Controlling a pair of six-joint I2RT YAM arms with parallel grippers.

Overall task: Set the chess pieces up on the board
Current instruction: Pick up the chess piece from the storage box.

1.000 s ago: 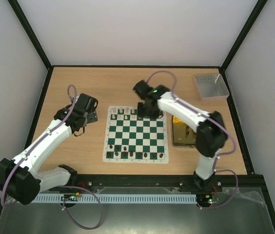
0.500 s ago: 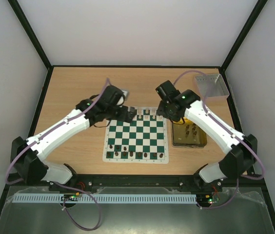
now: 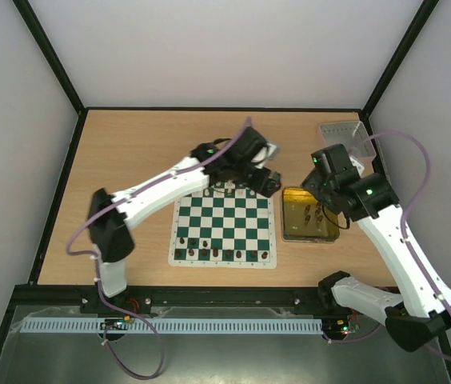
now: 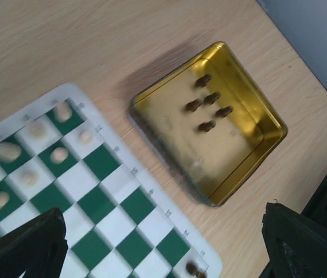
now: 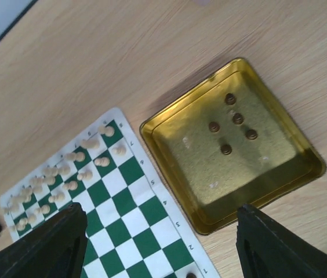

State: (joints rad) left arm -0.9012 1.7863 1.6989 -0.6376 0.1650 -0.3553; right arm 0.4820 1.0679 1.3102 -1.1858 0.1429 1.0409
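Left tool (image 3: pixel 262 181): moved from board's (image 3: pixel 222 220) 11 o'clock to its 1 o'clock corner; fingers apart, empty.
Right tool (image 3: pixel 326 186): withdrawn over yellow tray (image 3: pixel 309 232), 3 o'clock; fingers apart, empty.

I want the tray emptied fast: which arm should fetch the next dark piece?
Probably right: the right gripper hangs open over the yellow tray holding the dark pieces; the left gripper, also open, is over the far corner of the board.
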